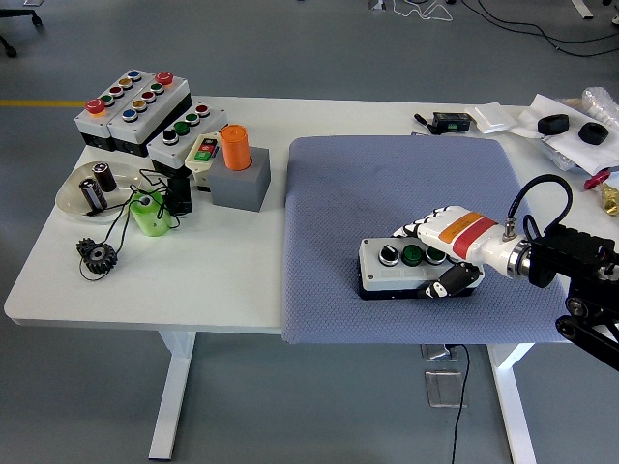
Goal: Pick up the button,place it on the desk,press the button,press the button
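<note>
Head view check:
— Where is the button box (398, 268) sitting?
— On the grey mat (387, 184), near the desk's front-right edge; the right hand (447, 253) is grasping it.
— Advice?
— Set it flat, release, then press squarely.

A grey button box (398, 266) with a black base is seen lying flat on the blue-grey mat (387, 184), near its front edge. Four buttons are set along its top: black-and-white, green, and two partly hidden.
</note>
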Controlling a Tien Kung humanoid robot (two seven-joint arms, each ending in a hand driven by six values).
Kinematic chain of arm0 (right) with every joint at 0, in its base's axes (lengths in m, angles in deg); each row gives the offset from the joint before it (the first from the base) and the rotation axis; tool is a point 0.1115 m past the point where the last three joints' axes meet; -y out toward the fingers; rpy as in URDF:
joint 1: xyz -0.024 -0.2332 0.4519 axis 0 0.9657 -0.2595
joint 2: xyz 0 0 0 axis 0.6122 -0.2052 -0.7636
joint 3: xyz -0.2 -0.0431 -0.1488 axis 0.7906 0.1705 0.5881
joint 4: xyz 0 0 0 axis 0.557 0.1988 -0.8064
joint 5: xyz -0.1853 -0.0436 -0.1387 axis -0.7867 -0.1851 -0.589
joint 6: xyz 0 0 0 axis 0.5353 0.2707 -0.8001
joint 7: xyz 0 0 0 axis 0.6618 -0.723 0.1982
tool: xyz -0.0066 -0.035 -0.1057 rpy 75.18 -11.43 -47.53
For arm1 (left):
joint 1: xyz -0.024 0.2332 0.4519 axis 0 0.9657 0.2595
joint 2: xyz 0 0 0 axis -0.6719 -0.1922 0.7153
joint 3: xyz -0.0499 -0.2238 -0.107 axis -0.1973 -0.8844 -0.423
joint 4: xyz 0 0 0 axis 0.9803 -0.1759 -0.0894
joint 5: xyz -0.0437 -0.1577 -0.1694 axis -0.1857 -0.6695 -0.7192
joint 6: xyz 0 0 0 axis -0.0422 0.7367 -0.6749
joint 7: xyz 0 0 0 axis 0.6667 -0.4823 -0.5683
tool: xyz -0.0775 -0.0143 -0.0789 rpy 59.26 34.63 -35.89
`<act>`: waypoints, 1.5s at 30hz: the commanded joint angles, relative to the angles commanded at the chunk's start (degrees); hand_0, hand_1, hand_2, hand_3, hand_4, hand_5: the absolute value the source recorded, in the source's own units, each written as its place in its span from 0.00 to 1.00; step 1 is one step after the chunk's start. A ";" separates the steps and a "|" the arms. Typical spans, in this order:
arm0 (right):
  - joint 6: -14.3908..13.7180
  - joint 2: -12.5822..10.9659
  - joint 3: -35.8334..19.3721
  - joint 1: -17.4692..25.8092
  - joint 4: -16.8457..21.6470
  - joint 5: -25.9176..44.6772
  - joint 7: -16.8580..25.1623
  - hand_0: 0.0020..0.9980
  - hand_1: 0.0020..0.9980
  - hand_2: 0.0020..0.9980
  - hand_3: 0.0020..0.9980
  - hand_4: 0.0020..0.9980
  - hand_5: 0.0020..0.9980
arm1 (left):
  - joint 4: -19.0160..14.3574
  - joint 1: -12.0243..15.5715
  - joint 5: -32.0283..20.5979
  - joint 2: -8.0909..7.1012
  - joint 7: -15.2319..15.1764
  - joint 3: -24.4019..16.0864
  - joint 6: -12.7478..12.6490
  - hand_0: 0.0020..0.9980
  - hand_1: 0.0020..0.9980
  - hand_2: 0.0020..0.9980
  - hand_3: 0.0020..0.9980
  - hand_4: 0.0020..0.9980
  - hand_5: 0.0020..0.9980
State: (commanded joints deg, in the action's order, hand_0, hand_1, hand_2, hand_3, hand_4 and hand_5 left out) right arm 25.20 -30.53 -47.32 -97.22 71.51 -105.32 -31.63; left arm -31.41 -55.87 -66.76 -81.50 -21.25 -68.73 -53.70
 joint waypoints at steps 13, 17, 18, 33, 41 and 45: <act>1.29 -1.70 -2.79 1.55 1.89 4.71 0.46 0.94 0.86 0.97 1.00 0.78 0.07 | 0.00 -0.03 0.05 0.07 0.03 -0.08 -0.02 0.65 0.70 0.69 0.50 0.32 1.00; 3.62 -3.45 -7.03 3.96 5.80 4.98 -0.78 0.95 0.87 0.99 1.00 0.80 0.08 | 0.00 -0.01 -0.07 0.06 -0.03 -0.03 -0.03 0.65 0.70 0.69 0.50 0.31 1.00; 4.98 -3.94 -8.41 4.62 7.09 4.52 -1.36 0.95 0.87 0.99 1.00 0.80 0.08 | 0.00 -0.01 -0.11 0.06 -0.05 0.00 -0.04 0.65 0.70 0.69 0.50 0.31 1.00; 0.68 -11.73 -23.83 12.97 20.57 14.91 -6.55 0.76 0.65 0.76 1.00 0.79 0.12 | 0.00 0.04 0.76 0.05 0.09 -0.65 -0.04 0.65 0.70 0.69 0.50 0.32 1.00; 4.74 -12.07 -22.88 14.12 20.35 16.02 -9.19 0.00 0.00 0.07 0.71 0.59 0.33 | 0.00 0.29 1.28 0.17 0.33 -0.93 -0.09 0.65 0.70 0.69 0.50 0.31 1.00; 9.00 -11.82 -21.99 14.21 19.90 15.59 -11.79 0.00 0.00 0.07 0.71 0.59 0.33 | 0.00 0.45 1.75 0.21 0.44 -1.18 -0.09 0.65 0.70 0.69 0.50 0.31 1.00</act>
State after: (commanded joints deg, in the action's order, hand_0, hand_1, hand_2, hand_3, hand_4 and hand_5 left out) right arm 34.20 -42.35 -69.31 -83.01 91.41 -89.73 -43.42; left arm -31.41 -55.42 -65.01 -81.29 -20.81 -69.90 -53.79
